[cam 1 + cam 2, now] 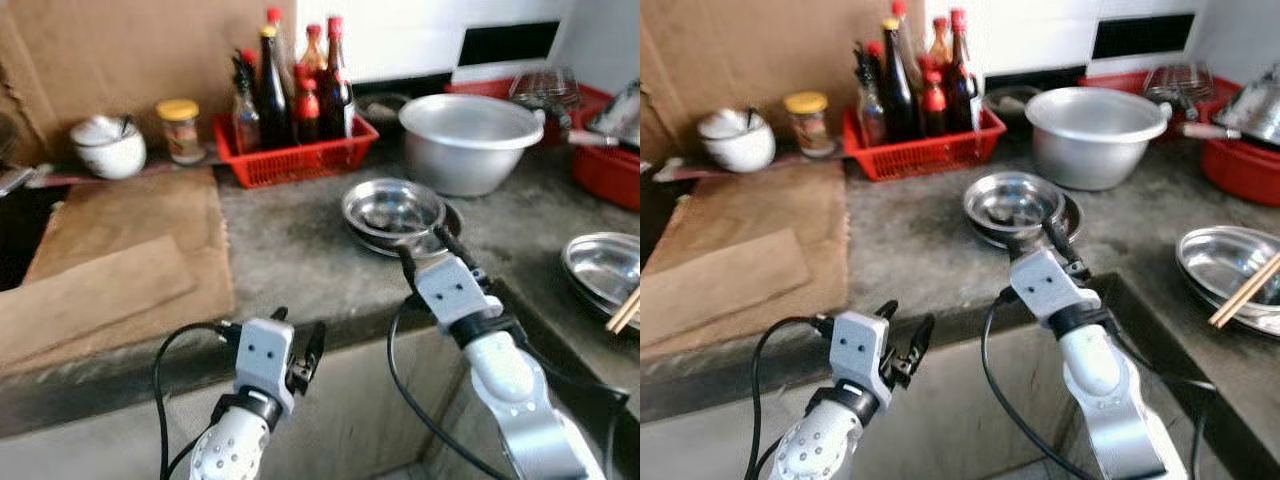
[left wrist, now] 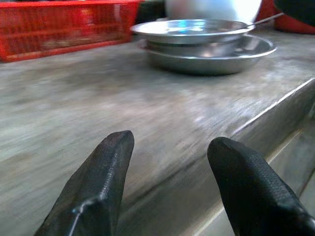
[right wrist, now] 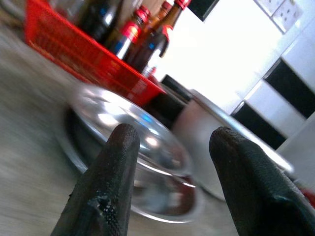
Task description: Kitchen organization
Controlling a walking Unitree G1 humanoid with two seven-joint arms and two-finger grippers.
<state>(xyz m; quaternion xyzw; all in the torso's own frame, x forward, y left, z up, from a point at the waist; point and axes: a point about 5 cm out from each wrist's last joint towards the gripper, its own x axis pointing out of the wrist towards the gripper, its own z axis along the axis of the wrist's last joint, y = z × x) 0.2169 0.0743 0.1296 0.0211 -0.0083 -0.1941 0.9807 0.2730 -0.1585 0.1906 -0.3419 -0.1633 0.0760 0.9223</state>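
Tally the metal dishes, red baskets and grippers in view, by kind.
Metal dishes: 5: big pot, stacked bowl on plate, two stacked plates at right
Red baskets: 2: bottle basket, right basket
Grippers: 2: left, right
Total: 9

Head views look down; wrist views (low) share steel bowls (image 2: 197,44).

Stacked steel bowls (image 1: 393,213) upright on grey counter (image 1: 290,260), near front edge, beside red basket (image 1: 300,158).
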